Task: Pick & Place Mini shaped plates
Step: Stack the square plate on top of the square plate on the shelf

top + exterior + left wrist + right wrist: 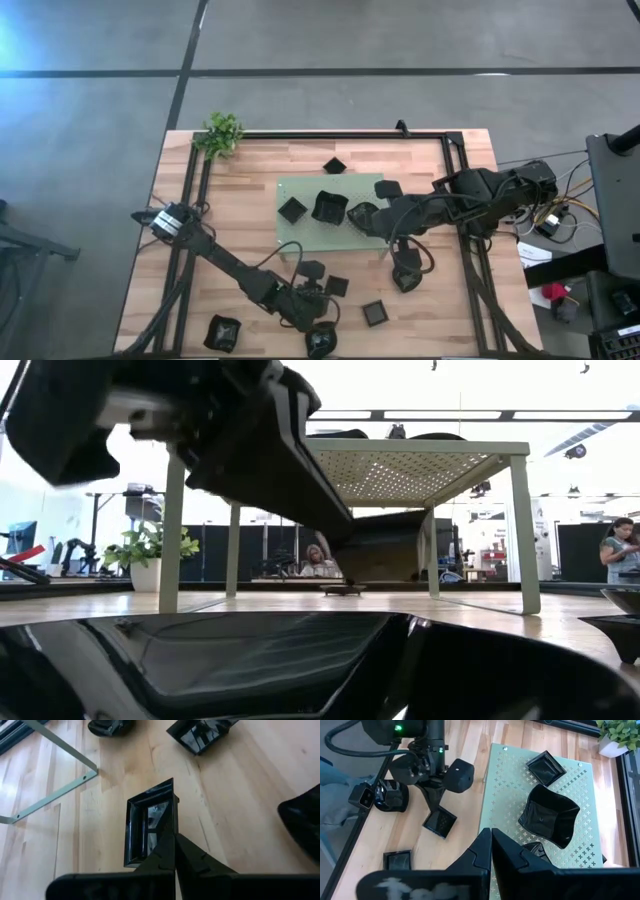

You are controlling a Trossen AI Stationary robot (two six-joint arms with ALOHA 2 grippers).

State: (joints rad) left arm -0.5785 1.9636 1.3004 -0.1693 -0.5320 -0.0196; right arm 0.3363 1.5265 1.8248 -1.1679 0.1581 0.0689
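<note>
the left gripper, jaws pinching a small square plate by its rim, should lift straight and level toward the green mat; right gripper waits, jaws pressed together.

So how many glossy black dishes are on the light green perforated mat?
3: a small square one at left, a larger one mid-mat, one partly under the right arm; more may be hidden.

The pale wooden bench carries a light green perforated mat at centre. A small leafy plant sits at ten o'clock; glossy black mini plates lie scattered towards six.
</note>
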